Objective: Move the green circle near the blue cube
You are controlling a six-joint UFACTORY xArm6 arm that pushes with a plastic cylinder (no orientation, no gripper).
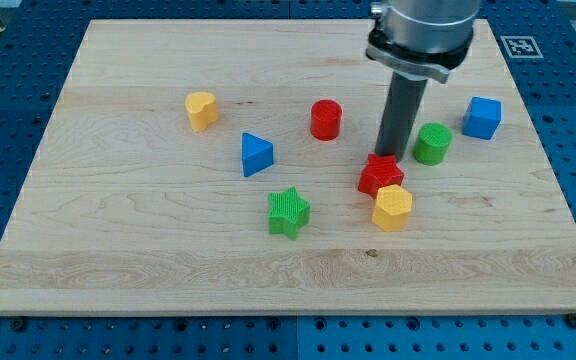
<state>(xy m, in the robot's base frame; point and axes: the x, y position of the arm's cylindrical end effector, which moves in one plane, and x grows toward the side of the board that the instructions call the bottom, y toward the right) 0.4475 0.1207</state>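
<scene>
The green circle [432, 143] stands on the wooden board [118, 230] at the view's right. The blue cube [482, 117] sits just up and right of it, a small gap between them. My dark rod comes down from the view's top, and my tip [391, 155] rests on the board just left of the green circle, right behind the red star [380, 174]. The tip's very end is partly hidden by the red star.
A yellow hexagon block [392, 207] touches the red star from below. A red cylinder [326, 119] lies left of the rod. A blue triangle [256, 154], a green star [288, 212] and a yellow block [201, 110] lie further left.
</scene>
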